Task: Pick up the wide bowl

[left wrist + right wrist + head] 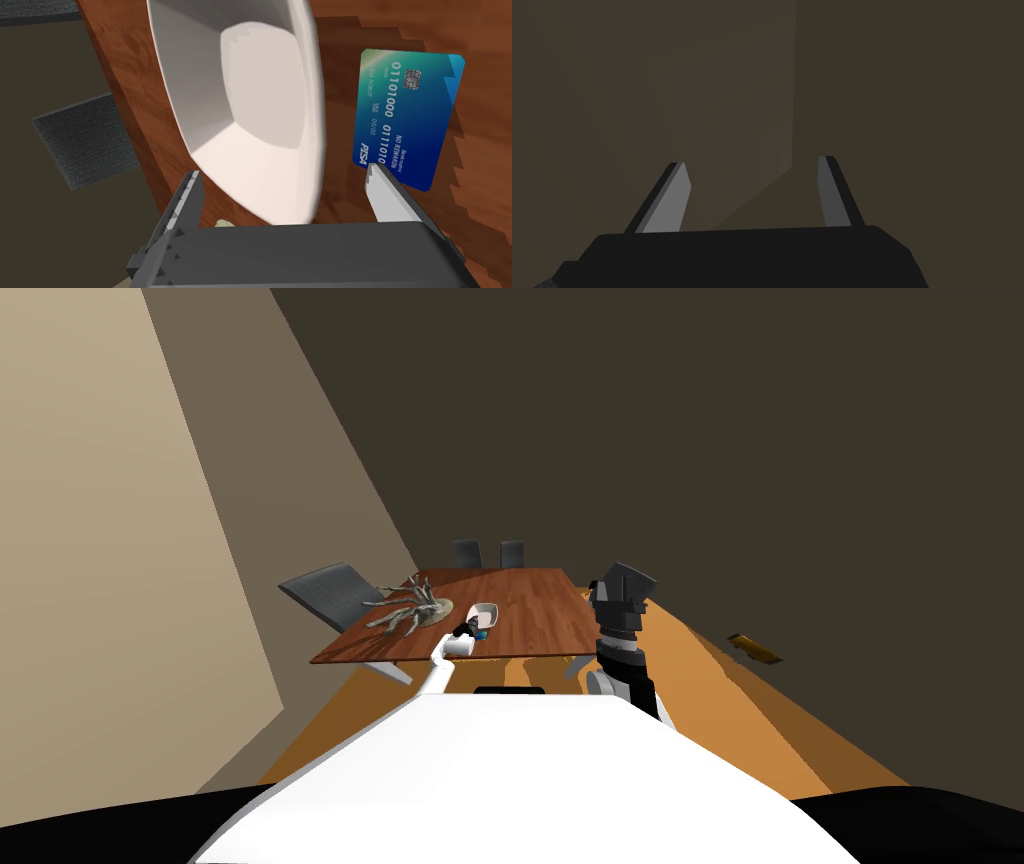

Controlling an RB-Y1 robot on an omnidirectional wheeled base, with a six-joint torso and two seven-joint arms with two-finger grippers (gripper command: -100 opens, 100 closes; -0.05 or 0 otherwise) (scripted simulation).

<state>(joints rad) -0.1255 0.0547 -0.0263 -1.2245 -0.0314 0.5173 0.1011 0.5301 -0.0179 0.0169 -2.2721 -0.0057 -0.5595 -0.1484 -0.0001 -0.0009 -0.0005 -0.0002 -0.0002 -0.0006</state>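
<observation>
1. Wooden table (520, 608): dark chairs stand round it. A branch ornament (405, 610) sits on a pale mat towards one side.
2. Right gripper (753, 161): raised beside the table, off the job. Its fingers stand apart with nothing between them.
3. Wide bowl (250, 110): white, squarish with rounded corners, shallow, standing upright on the table near one edge. In the head view it is just beside the ornament's mat. It is empty, with a bare floor and bare walls.
4. Left gripper (282, 171): poised over the bowl's near rim with its fingers spread and holding nothing. The rim's near end lies between them.
5. Bank card (407, 117): blue, flat on the wood just beside the bowl. One fingertip overlaps its corner; contact can't be made out from here.
6. Step in hand, as judged: lining up for the grasp.
   - The bowl looks too broad to span.
   - A pinch on one wall seems best, one finger inside and one outside.
   - Shift towards the bowl first, so the outer finger clears the card.
   - Lift level, since the shallow walls give little purchase.
</observation>
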